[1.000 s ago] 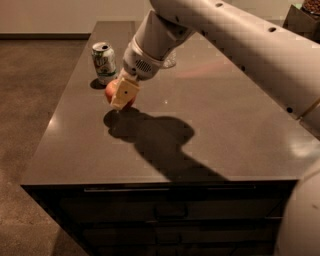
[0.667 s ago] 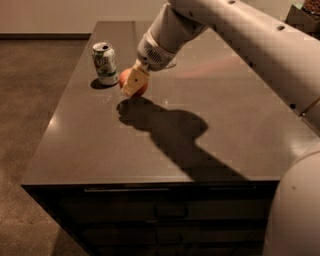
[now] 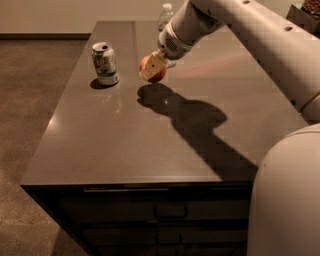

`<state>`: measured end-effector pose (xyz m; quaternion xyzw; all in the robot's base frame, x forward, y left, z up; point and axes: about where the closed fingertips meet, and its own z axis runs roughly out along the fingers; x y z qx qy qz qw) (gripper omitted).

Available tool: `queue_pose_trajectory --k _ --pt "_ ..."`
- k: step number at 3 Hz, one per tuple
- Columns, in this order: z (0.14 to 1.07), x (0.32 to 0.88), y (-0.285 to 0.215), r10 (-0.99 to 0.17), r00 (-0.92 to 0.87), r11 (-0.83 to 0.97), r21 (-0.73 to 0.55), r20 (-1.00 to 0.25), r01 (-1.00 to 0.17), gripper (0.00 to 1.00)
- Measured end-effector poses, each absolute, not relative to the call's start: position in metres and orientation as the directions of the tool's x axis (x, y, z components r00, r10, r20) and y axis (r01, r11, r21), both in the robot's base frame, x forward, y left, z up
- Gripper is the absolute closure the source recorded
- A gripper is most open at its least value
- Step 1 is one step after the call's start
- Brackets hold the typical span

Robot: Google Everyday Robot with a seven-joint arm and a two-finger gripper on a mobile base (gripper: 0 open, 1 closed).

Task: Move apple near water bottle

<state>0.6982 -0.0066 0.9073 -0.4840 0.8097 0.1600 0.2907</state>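
The red-orange apple is held in my gripper, lifted a little above the dark tabletop, its shadow below it. The gripper's tan fingers are shut around the apple. The clear water bottle with a white cap stands at the far end of the table, mostly hidden behind my arm. The apple is in front of and slightly left of the bottle, to the right of the soda can.
A green-and-white soda can stands upright on the left part of the dark table. My white arm reaches across the right side. Brown floor lies left of the table; drawers are under the front edge.
My gripper has carried the apple away from the table's front and to the right, past the can toward the far end where the bottle stands.
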Motion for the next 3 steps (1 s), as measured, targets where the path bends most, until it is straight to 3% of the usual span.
queue_pose_trajectory --k 3 --pt "0.89 0.757 -0.058 -0.591 -0.401 0.626 -0.085 -0.7 -0.775 1.0"
